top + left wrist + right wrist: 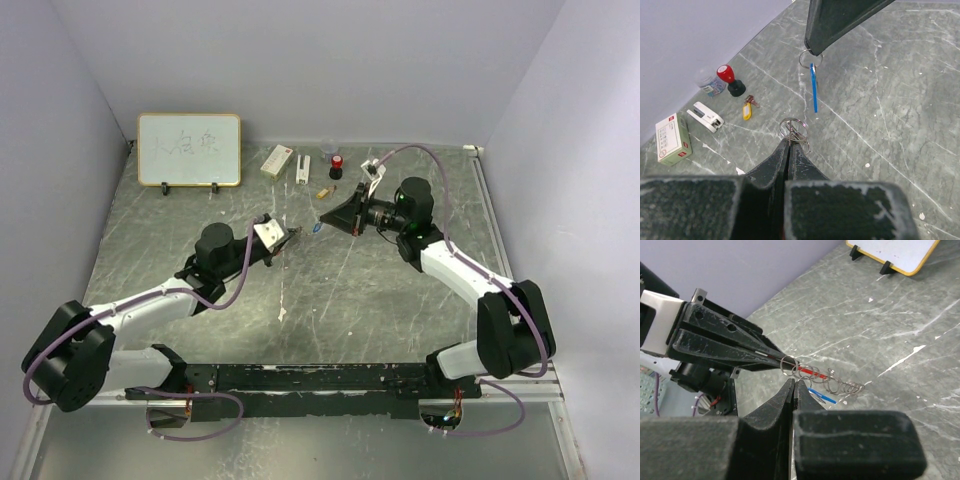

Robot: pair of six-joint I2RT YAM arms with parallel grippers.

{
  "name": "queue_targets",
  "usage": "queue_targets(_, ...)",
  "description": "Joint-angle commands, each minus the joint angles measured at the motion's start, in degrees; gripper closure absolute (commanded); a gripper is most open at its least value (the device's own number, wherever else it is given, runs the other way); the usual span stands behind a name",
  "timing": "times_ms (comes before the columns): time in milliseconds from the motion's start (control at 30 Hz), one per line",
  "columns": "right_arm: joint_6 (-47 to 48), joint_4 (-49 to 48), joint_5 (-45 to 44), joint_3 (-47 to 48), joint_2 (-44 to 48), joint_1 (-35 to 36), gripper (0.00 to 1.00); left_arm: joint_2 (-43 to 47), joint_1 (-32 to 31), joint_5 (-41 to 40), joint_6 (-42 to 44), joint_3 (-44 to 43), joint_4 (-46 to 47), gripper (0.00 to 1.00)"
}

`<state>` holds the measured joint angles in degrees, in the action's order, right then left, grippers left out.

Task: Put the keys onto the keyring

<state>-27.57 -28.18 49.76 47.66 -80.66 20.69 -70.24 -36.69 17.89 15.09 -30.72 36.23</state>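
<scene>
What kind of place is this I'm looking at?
Probably a robotics lab test cell: a grey marble-patterned tabletop boxed in by plain pale walls, two robot arms bolted to a black rail at its near edge, and a small whiteboard propped at the back.

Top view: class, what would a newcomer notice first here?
Mid-table, the left gripper, pinching the keyring, meets the right gripper tip to tip; the blue key dangles from the right one. Behind them, a whiteboard stands at the back left.
</scene>
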Motion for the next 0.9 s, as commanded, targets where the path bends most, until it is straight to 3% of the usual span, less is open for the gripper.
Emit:
queue_targets(0, 1.5, -0.3, 2.8, -1.0, 2.8, -0.3, 1.00, -0.6, 0.3, 2.5, 2.6, -2.3, 3.7, 0.93)
queue_targets(867, -0.3, -3.2, 6.3, -3.1, 3.0, -0.2, 1.00, -5.1, 0.2, 5.9, 12.6, -0.3, 12.5, 0.93)
